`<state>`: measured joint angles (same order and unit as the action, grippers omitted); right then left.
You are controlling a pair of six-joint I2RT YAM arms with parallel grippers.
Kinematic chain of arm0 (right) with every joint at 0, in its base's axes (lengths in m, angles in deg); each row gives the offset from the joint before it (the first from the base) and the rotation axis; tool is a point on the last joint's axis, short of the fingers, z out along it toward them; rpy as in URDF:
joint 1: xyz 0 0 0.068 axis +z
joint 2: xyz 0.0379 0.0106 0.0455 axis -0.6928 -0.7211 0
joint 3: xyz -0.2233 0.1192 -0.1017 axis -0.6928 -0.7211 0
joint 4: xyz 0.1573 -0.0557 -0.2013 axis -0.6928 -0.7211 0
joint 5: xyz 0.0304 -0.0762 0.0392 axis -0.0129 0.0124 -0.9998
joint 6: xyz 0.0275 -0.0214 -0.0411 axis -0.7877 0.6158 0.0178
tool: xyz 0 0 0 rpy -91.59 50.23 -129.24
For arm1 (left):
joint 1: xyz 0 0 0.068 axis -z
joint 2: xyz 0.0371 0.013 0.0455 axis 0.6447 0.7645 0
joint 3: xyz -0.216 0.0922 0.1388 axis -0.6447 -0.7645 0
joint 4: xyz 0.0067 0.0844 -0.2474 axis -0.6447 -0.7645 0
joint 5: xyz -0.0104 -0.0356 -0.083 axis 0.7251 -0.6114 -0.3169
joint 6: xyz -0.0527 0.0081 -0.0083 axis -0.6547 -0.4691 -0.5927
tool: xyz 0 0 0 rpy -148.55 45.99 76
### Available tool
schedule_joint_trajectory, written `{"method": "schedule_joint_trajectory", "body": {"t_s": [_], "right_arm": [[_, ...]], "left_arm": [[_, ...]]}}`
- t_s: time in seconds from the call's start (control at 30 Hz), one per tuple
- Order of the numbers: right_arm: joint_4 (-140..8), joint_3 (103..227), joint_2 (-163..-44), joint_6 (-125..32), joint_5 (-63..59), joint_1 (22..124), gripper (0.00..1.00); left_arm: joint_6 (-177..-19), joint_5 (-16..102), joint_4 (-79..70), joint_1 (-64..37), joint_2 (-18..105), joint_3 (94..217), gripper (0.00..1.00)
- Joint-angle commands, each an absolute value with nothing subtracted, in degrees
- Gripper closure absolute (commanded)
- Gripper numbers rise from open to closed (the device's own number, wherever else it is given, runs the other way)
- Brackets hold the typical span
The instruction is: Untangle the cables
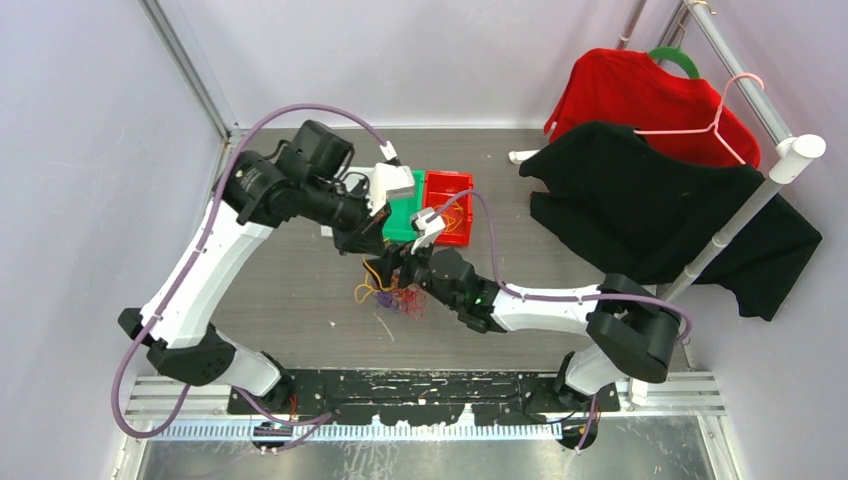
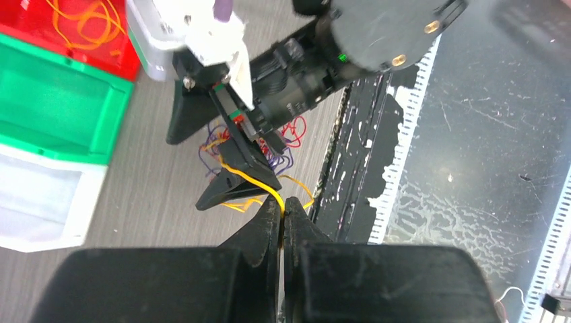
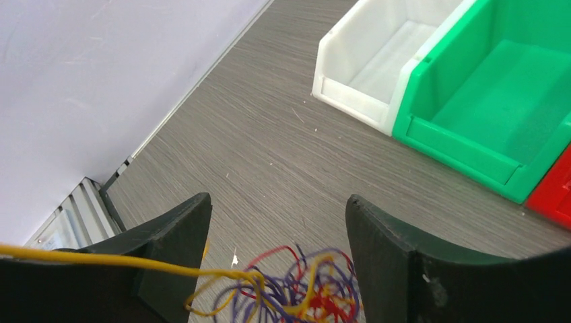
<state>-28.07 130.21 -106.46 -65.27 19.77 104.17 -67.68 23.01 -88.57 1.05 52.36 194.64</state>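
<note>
Lying on the table [image 1: 290, 290] just on the near side of the green bin [image 3: 498, 101], the cables [image 3: 296, 282] make one small wiry clump of purple, red and yellow loops. The right gripper [image 3: 276, 202] hangs directly over that clump, nearer than the green bin, its fingers spread wide to either side and holding nothing.

A little closer to the green bin, the left gripper [image 2: 281, 210] has its fingers pressed together on a single yellow strand [image 2: 252, 180]. That strand runs from the pinch back down into the clump and looks drawn fairly straight.

To my eye these strands are very light, thin and limp. They have no stiffness to push against, and they are likely to slip through a loose pinch or drag the whole clump along. I would take one colour only, on a free loop at the clump's edge, and pin the rest down while pulling.

Beside the green bin sit a white bin [image 3: 377, 60] and a red bin [image 1: 448, 205]. An orange strand [image 2: 87, 17] already lies in the red one. Well to the right of the green bin, red and black garments [image 1: 650, 200] hang on a rack.
</note>
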Motion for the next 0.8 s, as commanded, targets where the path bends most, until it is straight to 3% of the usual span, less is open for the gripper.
{"method": "schedule_joint_trajectory", "body": {"t_s": [0.0, 0.77], "right_arm": [[-23.0, 130.5, -107.8, -68.0, 21.5, 104.4, 0.24], [-18.5, 114.5, -112.4, -73.6, 26.3, 107.4, 0.29]], "left_arm": [[-66.2, 18.7, -90.6, 1.2, 50.8, 202.0, 1.00], [-68.4, 24.0, -73.9, 1.2, 47.1, 217.8, 1.00]]}}
